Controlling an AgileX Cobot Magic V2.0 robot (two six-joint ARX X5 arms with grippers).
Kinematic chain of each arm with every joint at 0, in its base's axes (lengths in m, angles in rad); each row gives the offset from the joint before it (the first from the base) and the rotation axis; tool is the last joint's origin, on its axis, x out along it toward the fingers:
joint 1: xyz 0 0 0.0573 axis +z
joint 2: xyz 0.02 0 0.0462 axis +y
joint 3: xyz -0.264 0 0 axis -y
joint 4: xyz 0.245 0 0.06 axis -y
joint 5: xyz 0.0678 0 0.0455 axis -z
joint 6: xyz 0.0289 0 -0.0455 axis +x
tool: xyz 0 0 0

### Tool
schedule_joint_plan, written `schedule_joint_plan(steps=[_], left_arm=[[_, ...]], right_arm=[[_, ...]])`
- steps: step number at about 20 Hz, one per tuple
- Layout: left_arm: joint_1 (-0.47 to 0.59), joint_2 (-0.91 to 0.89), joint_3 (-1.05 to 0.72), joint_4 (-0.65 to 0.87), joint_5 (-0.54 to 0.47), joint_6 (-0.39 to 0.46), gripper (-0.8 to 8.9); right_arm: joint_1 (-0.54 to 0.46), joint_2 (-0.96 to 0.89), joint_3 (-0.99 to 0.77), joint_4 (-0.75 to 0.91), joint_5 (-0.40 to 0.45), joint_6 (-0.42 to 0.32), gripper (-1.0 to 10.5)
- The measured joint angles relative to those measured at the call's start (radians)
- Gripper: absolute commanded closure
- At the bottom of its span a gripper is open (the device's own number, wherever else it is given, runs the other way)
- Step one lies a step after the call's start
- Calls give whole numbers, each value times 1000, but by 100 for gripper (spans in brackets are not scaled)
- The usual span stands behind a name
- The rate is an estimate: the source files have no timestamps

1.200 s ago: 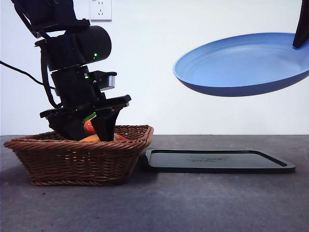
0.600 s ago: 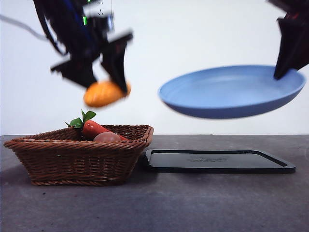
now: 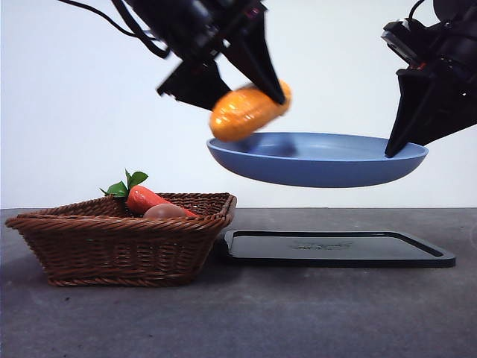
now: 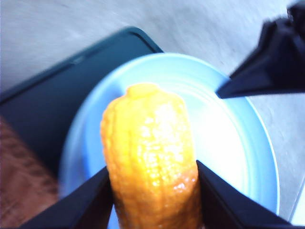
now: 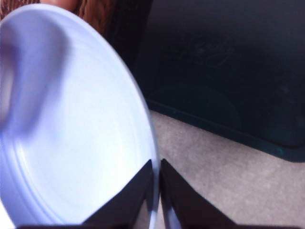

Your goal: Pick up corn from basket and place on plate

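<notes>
- The yellow-orange ribbed corn cob [image 3: 244, 112] is clamped across its thick end between the jaws of the left gripper [image 4: 151, 191], tapered end free, held just above the near rim of the plate.
- The large round blue plate [image 3: 320, 160] hangs in the air, pinched by its rim in the right gripper [image 5: 156, 179], over the flat black tray [image 3: 335, 248].
- Judgement: the cob looks light, stiff and glossy, likely slippery; a mid-body grip across the ribs suits it.
- The brown wicker basket [image 3: 119, 242] stands right beside the tray.

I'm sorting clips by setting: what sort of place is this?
Probably a lab test bench, not a kitchen: a bare grey table against a blank white wall with a socket, and toy food. The left tool holds the corn over the plate that the right tool grips.
</notes>
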Motion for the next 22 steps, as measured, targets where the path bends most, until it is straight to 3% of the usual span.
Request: schedule_joint_plan(steps=[7, 13, 22], left_arm=[[-50, 88, 0, 27, 2, 25, 615], [-68, 110, 0, 14, 2, 35, 485], [-69, 56, 30, -29, 3, 35, 485]], right_arm=[[2, 0, 0, -1, -5, 2, 944], [10, 0, 0, -5, -2, 2, 944], [10, 5, 0, 13, 11, 2, 944]])
